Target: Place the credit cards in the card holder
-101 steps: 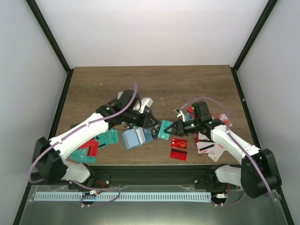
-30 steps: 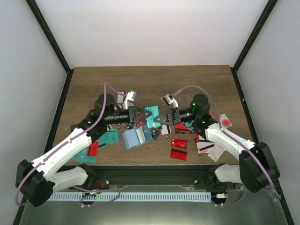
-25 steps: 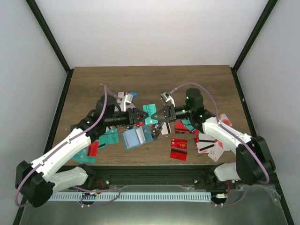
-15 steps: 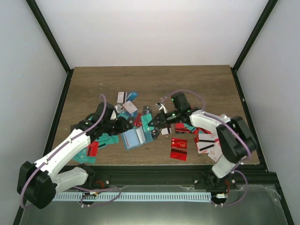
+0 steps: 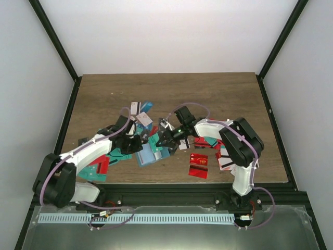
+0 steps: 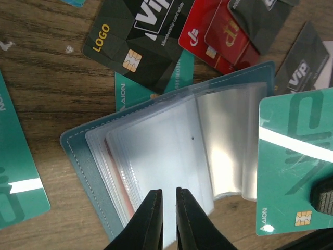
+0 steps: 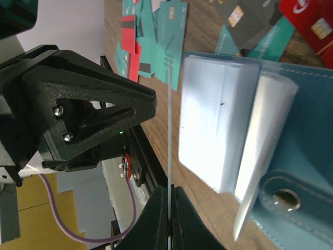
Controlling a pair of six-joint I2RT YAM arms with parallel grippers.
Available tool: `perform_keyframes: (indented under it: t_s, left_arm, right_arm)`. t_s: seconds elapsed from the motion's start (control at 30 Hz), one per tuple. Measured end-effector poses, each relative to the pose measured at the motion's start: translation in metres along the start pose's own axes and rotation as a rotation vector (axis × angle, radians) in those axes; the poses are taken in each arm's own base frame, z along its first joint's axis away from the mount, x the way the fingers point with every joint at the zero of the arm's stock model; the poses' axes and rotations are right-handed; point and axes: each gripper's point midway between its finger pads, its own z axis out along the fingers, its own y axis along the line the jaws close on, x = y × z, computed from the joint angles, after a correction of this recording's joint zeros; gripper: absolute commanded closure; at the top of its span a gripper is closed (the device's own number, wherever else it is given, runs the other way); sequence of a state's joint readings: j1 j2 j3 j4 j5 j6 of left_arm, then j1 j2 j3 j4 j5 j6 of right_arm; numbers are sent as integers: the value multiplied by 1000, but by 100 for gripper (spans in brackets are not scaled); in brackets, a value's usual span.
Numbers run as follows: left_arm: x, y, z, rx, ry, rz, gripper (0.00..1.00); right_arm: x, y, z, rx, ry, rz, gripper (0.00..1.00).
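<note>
The card holder (image 5: 148, 155) lies open on the table with its clear sleeves fanned up; its teal cover (image 6: 83, 151) shows in the left wrist view and its clasp side (image 7: 307, 172) in the right wrist view. My left gripper (image 5: 136, 145) sits at its left half, fingers (image 6: 167, 195) slightly apart at the edge of the clear sleeves. My right gripper (image 5: 162, 139) is shut (image 7: 169, 192) on a teal-green credit card (image 6: 291, 172). That card stands edge-on (image 7: 169, 130) just beside the sleeves.
Loose cards lie around the holder: black ones (image 6: 140, 41), red ones (image 6: 218, 36), a teal one (image 6: 15, 182). A red card (image 5: 198, 165) and white cards (image 5: 229, 161) are at front right, and teal and red cards (image 5: 101, 166) at front left. The left arm's black wrist (image 7: 78, 104) is close to the held card.
Both grippers have come down from above the table to the card holder. The right one has carried the teal card left to the sleeves. The left one is now closing at the edge of the sleeves.
</note>
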State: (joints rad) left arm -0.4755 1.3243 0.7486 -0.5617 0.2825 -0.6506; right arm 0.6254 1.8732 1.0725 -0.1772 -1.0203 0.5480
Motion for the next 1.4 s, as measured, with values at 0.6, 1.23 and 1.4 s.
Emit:
perform_keyframes:
  t_s: [0.6,1.23,1.4]
  left_arm:
    - [11,15,35,-40,101,46,95]
    - [9,9,26,-13,73,57,93]
    - [7,5,18,1,57,63,93]
  right_arm:
    - [8,-46,18,83,82,-25,99]
    - [9,-47,19,74,87,-28,99]
    - [3,-36,17,51,68,-54,99]
